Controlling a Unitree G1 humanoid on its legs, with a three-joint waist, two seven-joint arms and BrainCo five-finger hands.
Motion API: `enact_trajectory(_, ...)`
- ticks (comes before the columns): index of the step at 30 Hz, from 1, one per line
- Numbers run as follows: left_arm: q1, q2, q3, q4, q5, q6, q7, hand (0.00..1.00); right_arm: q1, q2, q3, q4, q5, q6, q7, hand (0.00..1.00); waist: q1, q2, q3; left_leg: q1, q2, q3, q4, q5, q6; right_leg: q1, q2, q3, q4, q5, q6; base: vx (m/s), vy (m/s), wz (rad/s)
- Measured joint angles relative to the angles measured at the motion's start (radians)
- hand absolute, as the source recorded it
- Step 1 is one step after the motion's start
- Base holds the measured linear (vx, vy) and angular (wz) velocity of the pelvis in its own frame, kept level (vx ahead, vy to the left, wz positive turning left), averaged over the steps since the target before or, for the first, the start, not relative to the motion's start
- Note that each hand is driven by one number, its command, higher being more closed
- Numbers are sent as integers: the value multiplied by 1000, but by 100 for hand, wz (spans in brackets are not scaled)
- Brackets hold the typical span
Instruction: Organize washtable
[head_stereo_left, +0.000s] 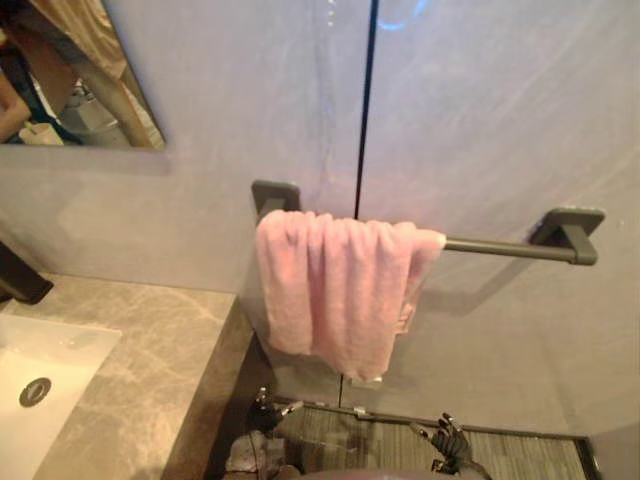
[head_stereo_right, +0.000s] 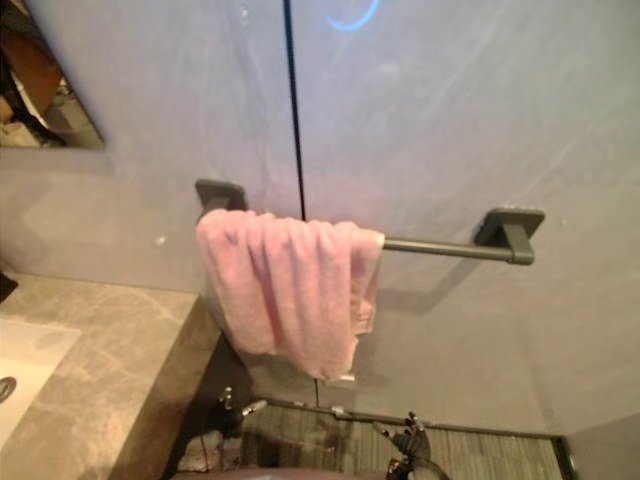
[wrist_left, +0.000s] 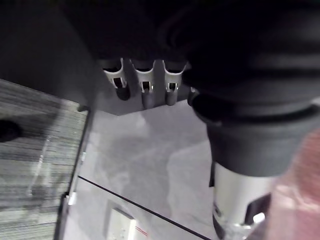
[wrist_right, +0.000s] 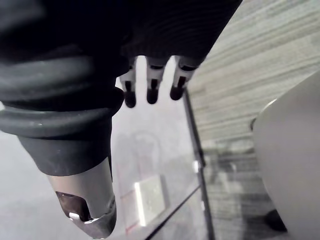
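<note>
A pink towel (head_stereo_left: 335, 285) hangs bunched over the left part of a dark grey towel bar (head_stereo_left: 500, 247) on the wall, to the right of the washtable. Its folds droop unevenly, and one end lies over the bar. My left hand (head_stereo_left: 265, 410) is low down, below the towel's left edge and beside the counter's side. My right hand (head_stereo_left: 450, 445) is low down too, to the right of the towel. Both are well apart from the towel. In the wrist views the left hand's fingers (wrist_left: 145, 85) and the right hand's fingers (wrist_right: 150, 85) are straight and hold nothing.
A grey marble counter (head_stereo_left: 150, 360) with a white sink (head_stereo_left: 40, 380) and a dark faucet (head_stereo_left: 20, 275) fills the lower left. A mirror (head_stereo_left: 70, 80) hangs at the upper left. A striped floor mat (head_stereo_left: 380, 440) lies below the towel.
</note>
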Motion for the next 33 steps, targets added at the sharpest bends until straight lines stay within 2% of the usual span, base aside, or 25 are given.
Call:
enact_trajectory(2,62,0,-25,-160,4,4,-1,0,10,-1,3,-19,-3,1,-1,0,3,3,-1,1,1,-2,-4,2,-1,2,2,-3,0,0,0,4,-10,2)
enact_trajectory(8,107,0,-25,-483,20,2,-9,0,64,-17,49,-107,-11,2,4,0,23,18,-6,10,2,-10,-1,2,-1,18,-2,-12,-1,-1,1,-23,-3,3)
enact_trajectory(12,113,-1,-25,-571,35,-9,-19,0,77,-17,66,-127,-12,2,5,0,24,15,-12,8,1,-21,2,1,-1,23,-4,-29,-1,-1,2,-42,-2,10)
enact_trajectory(14,141,-8,-34,-660,65,-8,-18,0,112,-19,112,-209,-44,4,3,0,23,7,-15,3,4,-25,6,-1,-4,22,-4,-27,2,-4,2,-36,-8,6)
enact_trajectory(16,161,-1,-36,-765,109,-10,2,0,137,-21,117,-239,42,-26,94,0,26,-1,-22,-12,7,-24,15,-9,-3,18,-3,-29,4,-7,1,-37,-17,3)
enact_trajectory(19,174,-8,-35,-880,139,-22,1,0,164,-14,113,-273,-47,-14,64,0,25,-1,-23,-26,12,-16,38,-15,0,13,-1,-26,7,-7,1,-4,-1,-2)
enact_trajectory(25,178,-12,-37,-925,138,-30,4,0,175,-2,106,-273,-113,-1,25,0,21,-8,-39,-35,24,-2,65,-35,-4,10,9,-10,6,-6,-1,-4,-9,-8)
enact_trajectory(29,133,-18,-59,-919,138,-31,24,0,170,-4,107,-248,-108,4,29,0,22,-11,-63,-48,28,0,65,-35,-6,-3,14,-4,-1,-1,-7,2,-9,-4)
enact_trajectory(33,110,-18,-58,-821,140,-35,36,0,154,-17,109,-208,-71,3,47,0,20,0,-82,-28,27,3,39,-26,-13,-2,18,5,-6,-1,-8,17,-9,-7)
